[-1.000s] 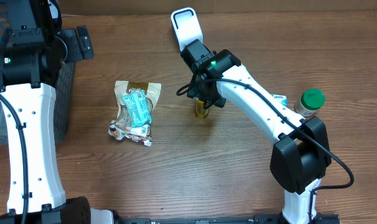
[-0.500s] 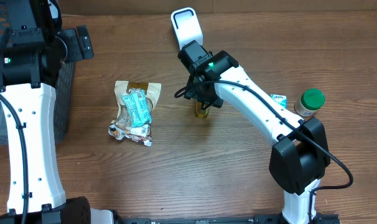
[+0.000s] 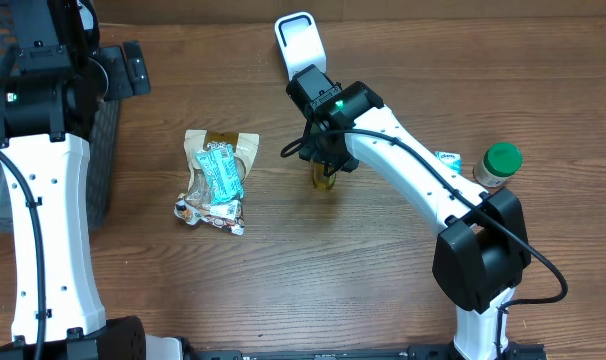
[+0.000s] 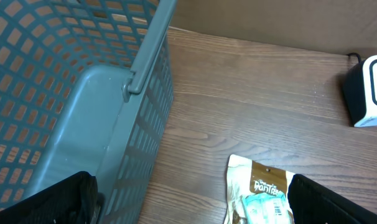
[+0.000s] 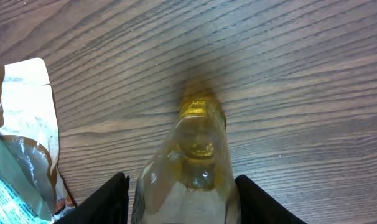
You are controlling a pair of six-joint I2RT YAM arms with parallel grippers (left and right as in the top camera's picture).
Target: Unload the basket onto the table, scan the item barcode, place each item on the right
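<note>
Wood-grain table [image 3: 283,290], shown from overhead and from both wrist cameras. Nearest the arm bases, a snack packet [image 3: 216,180] lay flat, left of the middle. Just to its right was the clear bottle [image 5: 198,162] of yellow liquid, set between the right fingers [image 5: 104,202]. These stood partly closed, close along both of its sides; whether they pressed on it, or whether it rested on the table, could not be told. Well apart, toward the right edge, stood a jar [image 3: 498,165] with a green lid. Along the left edge was a grey-blue mesh basket [image 4: 64,93]. The left fingers [image 4: 51,199] hung beside its rim, spread fully wide and holding nothing. Farthest away, beyond the bottle and apart from it, the white scanner [image 3: 298,40] stood at the table's back edge.
</note>
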